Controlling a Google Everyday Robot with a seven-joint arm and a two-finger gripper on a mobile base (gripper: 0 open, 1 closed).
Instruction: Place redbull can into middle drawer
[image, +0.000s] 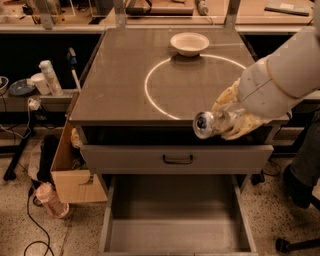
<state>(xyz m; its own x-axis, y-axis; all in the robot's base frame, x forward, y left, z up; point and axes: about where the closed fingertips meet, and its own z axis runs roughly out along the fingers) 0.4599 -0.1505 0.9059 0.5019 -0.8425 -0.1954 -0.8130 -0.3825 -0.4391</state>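
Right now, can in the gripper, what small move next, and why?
Probably ease the gripper toward the camera and down: it holds the redbull can sideways over the front edge of the tabletop; the open middle drawer lies below, nearer the camera.

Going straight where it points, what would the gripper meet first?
The gripper, holding the redbull can at the front edge of the tabletop, points mostly down: probably a drawer below, depth unclear.
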